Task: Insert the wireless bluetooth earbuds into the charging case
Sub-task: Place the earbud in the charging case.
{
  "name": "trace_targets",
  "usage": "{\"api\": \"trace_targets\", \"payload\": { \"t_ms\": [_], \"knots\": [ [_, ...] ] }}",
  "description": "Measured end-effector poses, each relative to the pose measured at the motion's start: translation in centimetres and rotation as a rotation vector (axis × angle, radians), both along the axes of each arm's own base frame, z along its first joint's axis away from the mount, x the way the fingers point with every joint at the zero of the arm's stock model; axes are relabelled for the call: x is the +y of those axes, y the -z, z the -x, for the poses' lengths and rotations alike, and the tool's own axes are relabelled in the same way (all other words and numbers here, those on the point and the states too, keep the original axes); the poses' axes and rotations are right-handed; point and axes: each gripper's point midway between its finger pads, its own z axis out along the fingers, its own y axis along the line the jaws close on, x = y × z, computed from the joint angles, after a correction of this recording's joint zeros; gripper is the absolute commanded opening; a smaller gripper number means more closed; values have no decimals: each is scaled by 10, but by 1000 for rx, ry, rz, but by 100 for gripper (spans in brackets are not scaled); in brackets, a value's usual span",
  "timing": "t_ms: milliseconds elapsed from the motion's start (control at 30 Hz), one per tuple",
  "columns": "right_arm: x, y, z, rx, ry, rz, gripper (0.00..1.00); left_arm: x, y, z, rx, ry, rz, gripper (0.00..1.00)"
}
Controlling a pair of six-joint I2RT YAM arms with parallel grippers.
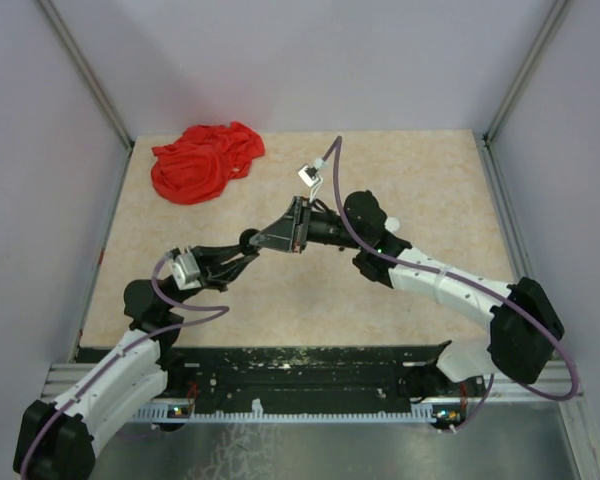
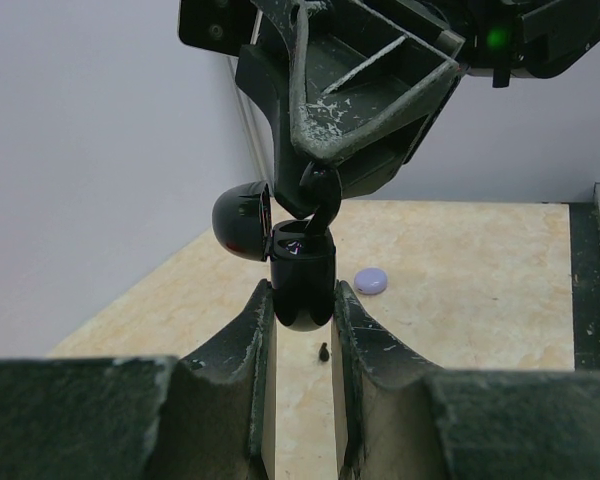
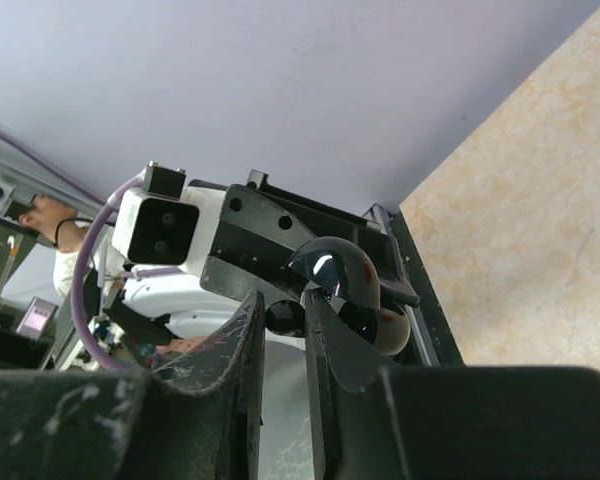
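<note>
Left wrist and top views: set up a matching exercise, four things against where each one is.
Things:
1 black charging case
2 black earbud
3 lavender puck
4 red cloth

Places:
a bunched at the far left of the table
b clamped in the left pincer, lid open
c lying on the table
d pinched in the right pincer

Pairs: 1-b, 2-d, 3-c, 4-a
</note>
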Motion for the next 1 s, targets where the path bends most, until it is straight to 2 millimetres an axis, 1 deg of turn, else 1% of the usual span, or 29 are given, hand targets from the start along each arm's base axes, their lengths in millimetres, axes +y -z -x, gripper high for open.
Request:
{"api": "trace_targets", "payload": {
  "t_ms": [167, 333, 800, 1000],
  "knots": [
    [-4, 5, -5, 23, 52, 8, 24, 0, 5, -1, 15, 0, -6, 1],
    [-8, 4, -10, 33, 106, 16, 30, 0, 4, 0, 16, 1, -4, 1],
    [-10, 7, -13, 82, 133, 17, 28, 1, 6, 0, 25, -2, -1, 1],
    [-9, 13, -14, 136, 136, 24, 27, 2, 5, -1, 25, -5, 2, 1]
  ]
}}
